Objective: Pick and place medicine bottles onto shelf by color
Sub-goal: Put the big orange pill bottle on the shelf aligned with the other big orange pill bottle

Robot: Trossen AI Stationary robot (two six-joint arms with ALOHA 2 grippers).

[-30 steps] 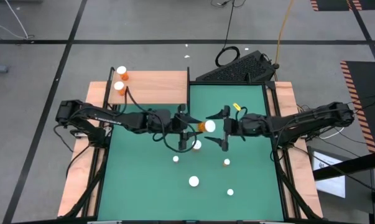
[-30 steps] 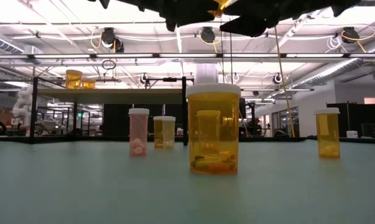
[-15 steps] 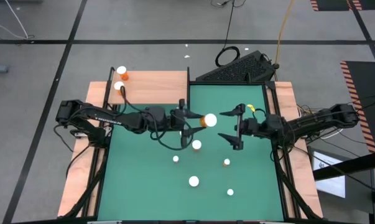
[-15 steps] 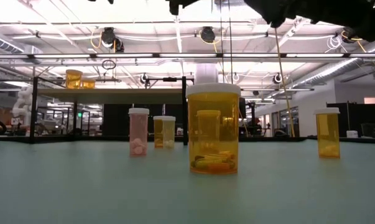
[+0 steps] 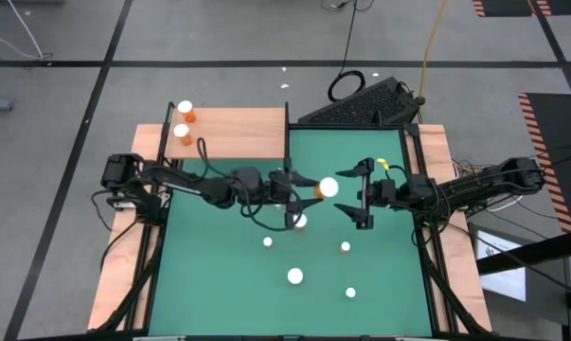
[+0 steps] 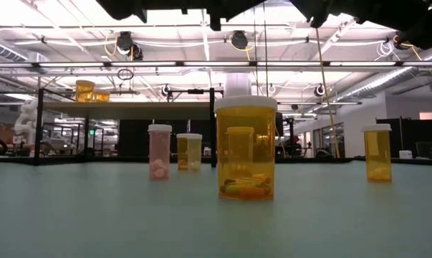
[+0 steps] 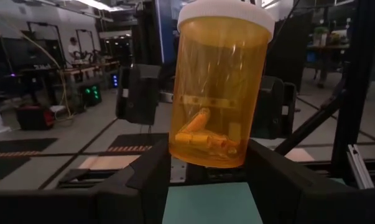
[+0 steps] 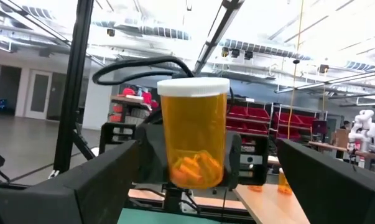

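My left gripper (image 5: pixel 307 192) is shut on an orange medicine bottle (image 5: pixel 325 188) with a white cap, high over the middle of the green mat (image 5: pixel 380 284). In the left wrist view the bottle (image 7: pixel 221 87) stands between the fingers. My right gripper (image 5: pixel 356 196) hangs open just to the right of it, touching nothing; its wrist view faces the bottle (image 8: pixel 193 134). The wooden shelf (image 5: pixel 238 133) at the far left carries two orange bottles (image 5: pixel 184 121) standing on their bases. My left gripper pinches the lower body of the bottle (image 7: pixel 203 152), near its base, between its two fingers (image 7: pixel 151 180). The fingers come about level from the table's left. The bottle stands nearly upright, cap up, lifted clear above the mat.
Several bottles stand on the mat: one below the held bottle (image 5: pixel 300 221), others nearer the front (image 5: pixel 294 276), (image 5: pixel 346 246), (image 5: pixel 267 242), (image 5: pixel 350 293). In the low view a large orange one (image 6: pixel 245 147) stands foremost. A black keyboard (image 5: pixel 361 102) lies beyond the mat's far edge.
My right gripper has drawn back from the bottle toward the table's right edge, staying open and tipping upward. My left gripper has carried the bottle a little toward the right and tipped it more upright.
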